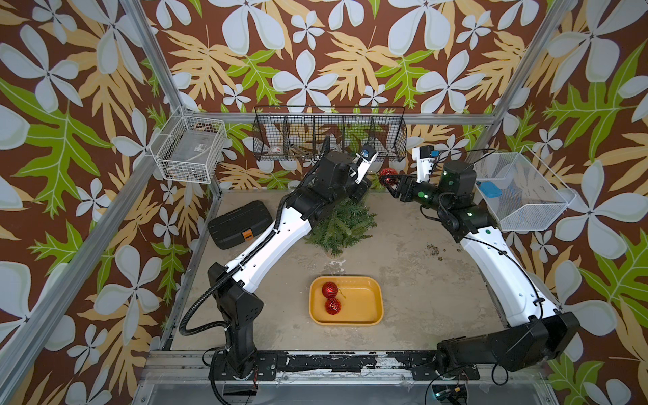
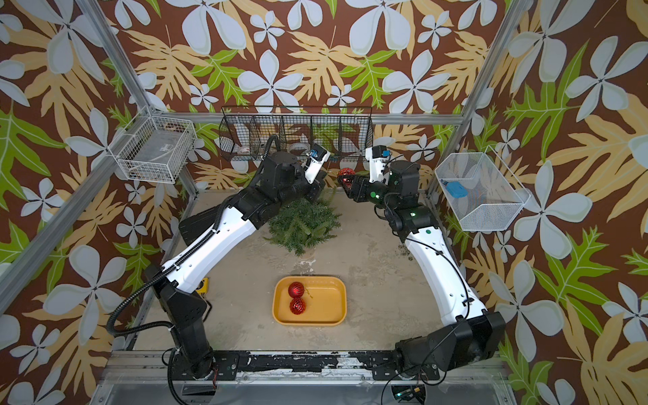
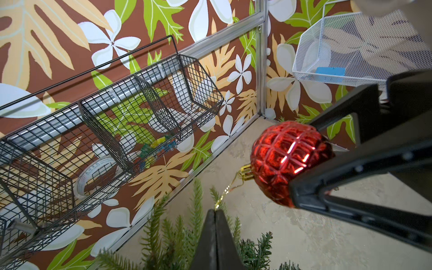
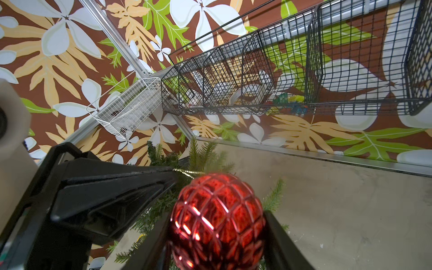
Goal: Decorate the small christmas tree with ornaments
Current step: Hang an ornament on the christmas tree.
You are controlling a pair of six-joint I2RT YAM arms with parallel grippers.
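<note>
Step in hand: hanging an ornament on a branch. The right pincer [image 1: 392, 185] is clenched round a faceted red bauble [image 3: 287, 159], held in the air beside the top of the small christmas tree [image 1: 342, 224], on the tree's right side. The left pincer [image 3: 215, 213] is clenched on the gold hanging loop [image 3: 228, 190]. The cord runs from the bauble's gold cap to the pinched tips, clear of the tree's upper twigs. The other two ornaments, one ribbed [image 1: 329, 289] and one faceted [image 1: 332, 305], lie touching in the yellow tray [image 1: 364, 301] on the worktop [image 1: 420, 273], well apart from the tree on its near side. Recommended procedure, as judged from here: hold the loop open rather than tight, and lower it over a stiff upturned branch tip. Check that the cord sits behind the needles, then free the bauble first and the loop last. Move both arms together, as a sharp pull on the cord may unseat the cap or tip the tree
</note>
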